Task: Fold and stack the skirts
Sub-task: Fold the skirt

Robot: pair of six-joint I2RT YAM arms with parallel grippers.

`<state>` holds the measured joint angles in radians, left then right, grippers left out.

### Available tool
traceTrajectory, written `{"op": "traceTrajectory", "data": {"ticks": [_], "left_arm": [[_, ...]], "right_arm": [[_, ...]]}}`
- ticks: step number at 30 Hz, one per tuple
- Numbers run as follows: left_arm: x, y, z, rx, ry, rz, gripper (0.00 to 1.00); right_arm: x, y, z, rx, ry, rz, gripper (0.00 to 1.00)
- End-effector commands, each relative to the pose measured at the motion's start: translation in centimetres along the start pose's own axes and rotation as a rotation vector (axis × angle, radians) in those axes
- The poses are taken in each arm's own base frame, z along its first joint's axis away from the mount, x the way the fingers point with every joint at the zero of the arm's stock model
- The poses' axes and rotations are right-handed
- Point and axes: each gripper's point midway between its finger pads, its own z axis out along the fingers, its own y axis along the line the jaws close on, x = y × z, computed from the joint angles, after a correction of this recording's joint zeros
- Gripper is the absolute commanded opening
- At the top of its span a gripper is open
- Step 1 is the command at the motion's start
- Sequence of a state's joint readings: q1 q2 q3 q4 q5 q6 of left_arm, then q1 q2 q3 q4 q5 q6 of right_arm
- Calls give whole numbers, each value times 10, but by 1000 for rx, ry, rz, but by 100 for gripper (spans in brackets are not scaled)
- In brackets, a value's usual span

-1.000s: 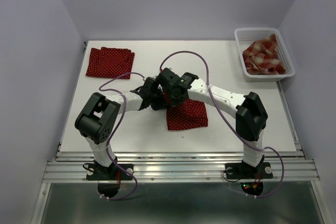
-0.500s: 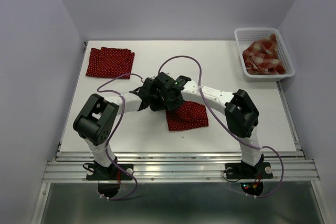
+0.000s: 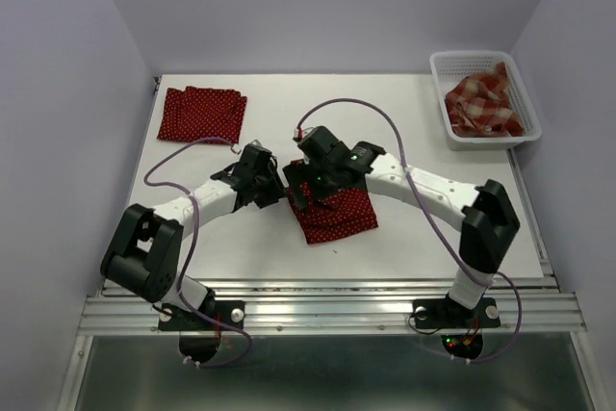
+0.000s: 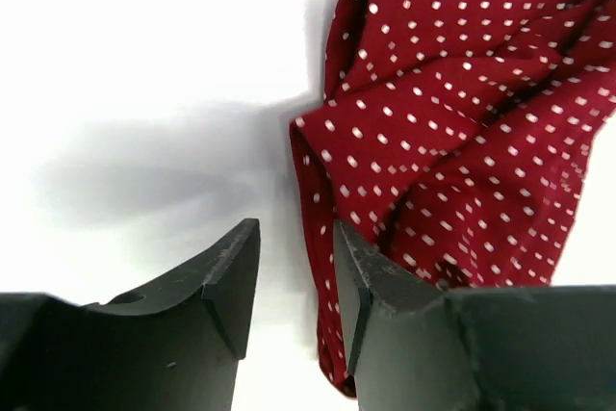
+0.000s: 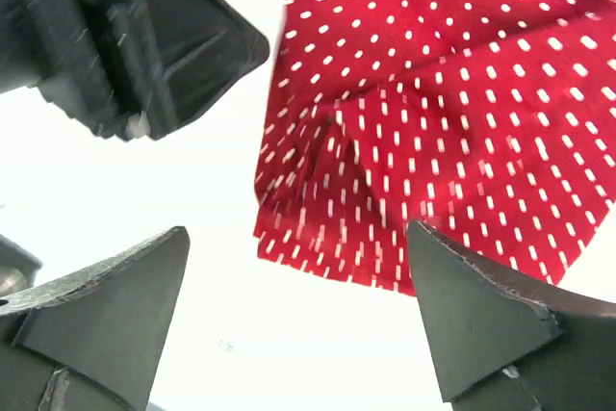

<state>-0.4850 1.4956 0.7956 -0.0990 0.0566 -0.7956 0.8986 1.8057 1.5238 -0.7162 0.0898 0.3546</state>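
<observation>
Skirts in three places, grippers by the middle one

One red dotted skirt [image 3: 337, 216] lies rumpled on the white table [image 3: 260, 238], near the front. The left gripper [image 4: 295, 228] sits at this skirt's left edge. Its fingers [image 4: 226, 281] are partly open, and nothing is in the gap. The cloth edge runs just beside one finger. The right gripper [image 5: 298, 233] hangs over the same side of the skirt. Its fingers [image 5: 476, 300] are spread wide and hold nothing. A second dotted skirt [image 3: 202, 114] lies folded flat at the back left corner, well apart from the arms. The plaid skirt [image 3: 484, 103] is bunched up inside the white basket [image 3: 474, 56] at the back right.
</observation>
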Motion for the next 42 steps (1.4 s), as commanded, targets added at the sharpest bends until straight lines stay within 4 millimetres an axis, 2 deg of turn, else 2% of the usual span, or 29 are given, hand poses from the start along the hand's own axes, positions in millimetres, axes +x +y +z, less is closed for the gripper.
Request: {"op": "traceTrajectory", "data": {"ticks": [1,2,4,5,6,9,11,16,20,22,23,27,32,37,42], "left_arm": [[-7,4,-29,0,-61,-13,49],[-10,10,-32,-27,-89,-18,52],[-15,7,-43,-8,-115,-21,71],[-13,9,-45,-10,-113,-18,91],[-13,9,-48,-6,-116,-9,99],[-10,12,-54,0,-120,-8,99],[-9,12,-59,12,-127,-8,99],[-6,18,-69,28,-152,1,99],[-6,26,-75,14,-176,2,99],[-4,32,-76,-3,-180,3,99],[-3,33,-77,-8,-182,2,99],[-4,36,-79,-17,-190,0,99],[-7,37,-81,-24,-202,1,99],[-9,38,-83,-29,-212,1,99],[-12,38,-87,-33,-225,6,99]], "right_arm": [[-23,15,-44,-99,-158,3,100],[-27,9,-57,-78,-197,20,100],[-16,-1,-58,-47,-192,44,100],[-15,-8,-60,-33,-199,65,100],[-10,-15,-61,-20,-199,91,100],[-5,-27,-58,-19,-193,142,100],[6,-33,-48,-20,-163,166,100],[8,-43,-19,-69,-143,239,100],[6,-42,-3,-107,-122,251,100],[8,-42,12,-120,-108,258,100],[6,-39,12,-133,-112,256,100],[11,-41,31,-133,-75,289,100],[15,-41,38,-147,-51,315,100],[10,-29,38,-220,-60,313,100],[-10,-12,37,-311,-101,309,100]]}}
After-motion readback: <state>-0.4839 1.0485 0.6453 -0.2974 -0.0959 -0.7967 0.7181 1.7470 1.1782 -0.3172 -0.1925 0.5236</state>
